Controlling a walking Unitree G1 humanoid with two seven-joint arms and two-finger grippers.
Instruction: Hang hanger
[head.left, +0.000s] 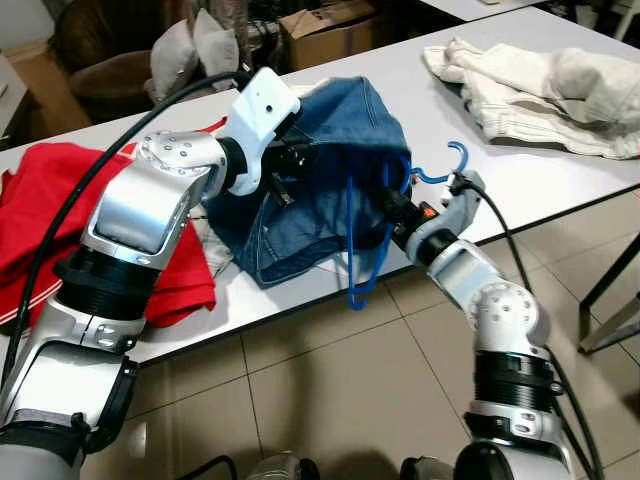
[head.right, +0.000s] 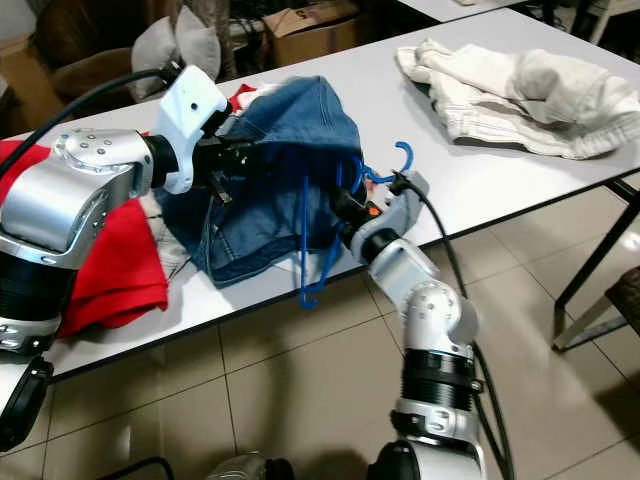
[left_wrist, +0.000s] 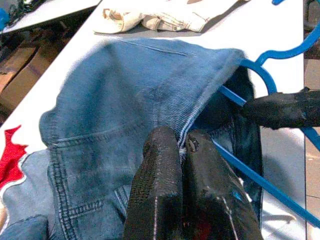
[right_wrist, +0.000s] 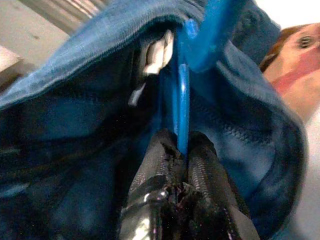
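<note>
Threading: the step in hand looks like working the blue hanger (head.left: 362, 245) into the denim garment (head.left: 330, 150), not yet hanging anything up
Key relation: the hanger sits just ahead of the right gripper (right_wrist: 181, 145), its long axis running down and toward the table's (head.left: 540, 170) near edge at centre frame; the garment's open hem lies straight ahead of it, toward the left arm
Nearer arm: the right, already on the hanger
Right gripper: closed narrow on a thin blue bar of the hanger, seen edge-on between the fingertips in its wrist view
Left gripper (left_wrist: 182, 145): pinched tight on the stitched hem of the denim, lifting it into a tent above the table
Hanger's place: centre of the head views, hook (head.left: 457, 155) curling up right of the denim, lower loop hanging past the table edge
Hanger's look: slim bright-blue plastic, partly swallowed by the cloth
Denim: mid-blue, heavy seams, dark inside
Around it: red cloth (head.left: 40, 200) at left, cream clothing (head.left: 540, 85) at upper right
</note>
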